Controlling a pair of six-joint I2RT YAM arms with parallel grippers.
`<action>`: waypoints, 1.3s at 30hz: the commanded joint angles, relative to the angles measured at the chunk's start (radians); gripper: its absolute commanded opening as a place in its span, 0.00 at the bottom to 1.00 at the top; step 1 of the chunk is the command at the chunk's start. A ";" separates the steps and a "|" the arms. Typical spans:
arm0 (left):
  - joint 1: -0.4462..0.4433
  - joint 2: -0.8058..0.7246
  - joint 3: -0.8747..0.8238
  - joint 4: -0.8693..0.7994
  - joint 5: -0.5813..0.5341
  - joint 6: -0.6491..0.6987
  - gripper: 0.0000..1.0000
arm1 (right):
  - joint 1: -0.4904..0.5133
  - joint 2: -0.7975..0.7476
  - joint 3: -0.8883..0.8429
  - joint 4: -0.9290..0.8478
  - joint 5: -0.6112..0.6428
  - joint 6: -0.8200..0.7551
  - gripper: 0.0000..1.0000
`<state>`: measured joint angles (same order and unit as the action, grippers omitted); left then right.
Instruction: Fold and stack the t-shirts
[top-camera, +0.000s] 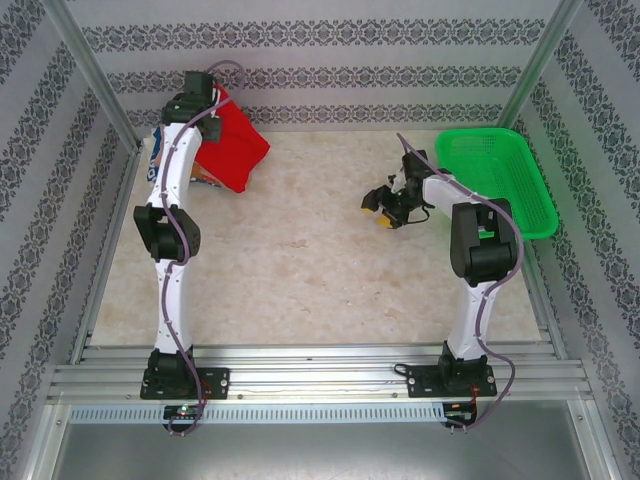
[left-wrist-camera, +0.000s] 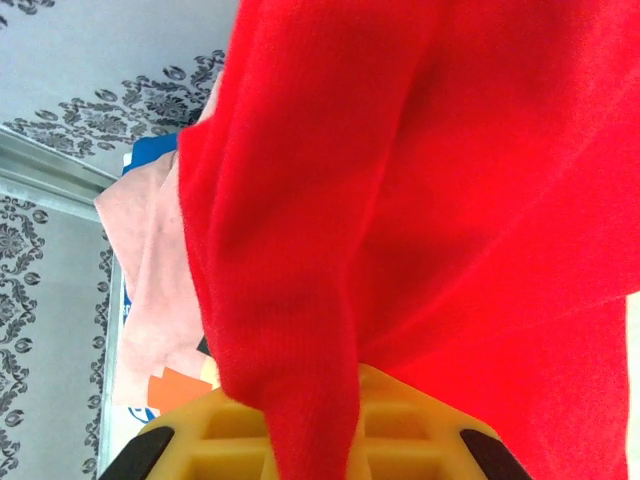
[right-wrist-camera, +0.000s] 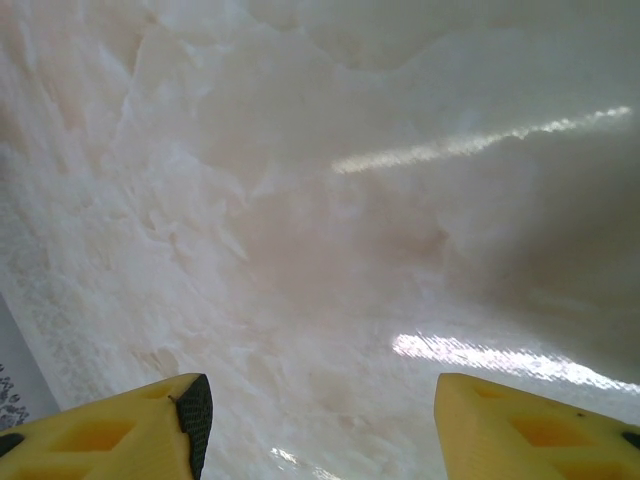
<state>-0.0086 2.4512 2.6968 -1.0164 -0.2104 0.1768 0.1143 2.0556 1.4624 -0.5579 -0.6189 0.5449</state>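
The pale marble-patterned tabletop (top-camera: 300, 280) is the largest thing, and its middle part is free. At the far right of it stands the green plastic mesh basket (top-camera: 500, 185).

In the far left corner the plain bright red cloth t-shirt (top-camera: 235, 150) hangs lifted from the left gripper (top-camera: 200, 100). Its jaws are pressed together on a fold, and the cloth drapes over the yellow fingers (left-wrist-camera: 410, 415). Below lies the dusty-pink cloth t-shirt (left-wrist-camera: 150, 290), and a blue cloth edge (left-wrist-camera: 148, 155) shows behind it.

The right gripper (right-wrist-camera: 315, 420) hovers over bare table near the basket, with jaws apart and nothing between them.

I judge the step is to lay the red shirt down in the far left corner. To do this well, the arm should lower the red shirt onto the pink shirt slowly. The right gripper should take the opposite edge, so the cloth lands flat.
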 joint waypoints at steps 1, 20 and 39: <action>0.038 -0.010 0.040 0.050 0.005 0.016 0.04 | 0.015 0.025 0.035 -0.031 -0.012 -0.020 0.61; 0.256 0.102 -0.003 0.126 0.242 -0.101 0.22 | 0.070 0.062 0.105 -0.110 0.030 -0.023 0.61; 0.325 -0.067 0.057 0.240 0.263 -0.257 1.00 | 0.126 0.010 0.207 -0.175 0.030 -0.037 0.63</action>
<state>0.3145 2.4844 2.7186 -0.8463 0.0109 -0.0372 0.2321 2.1033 1.6466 -0.6907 -0.5922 0.5365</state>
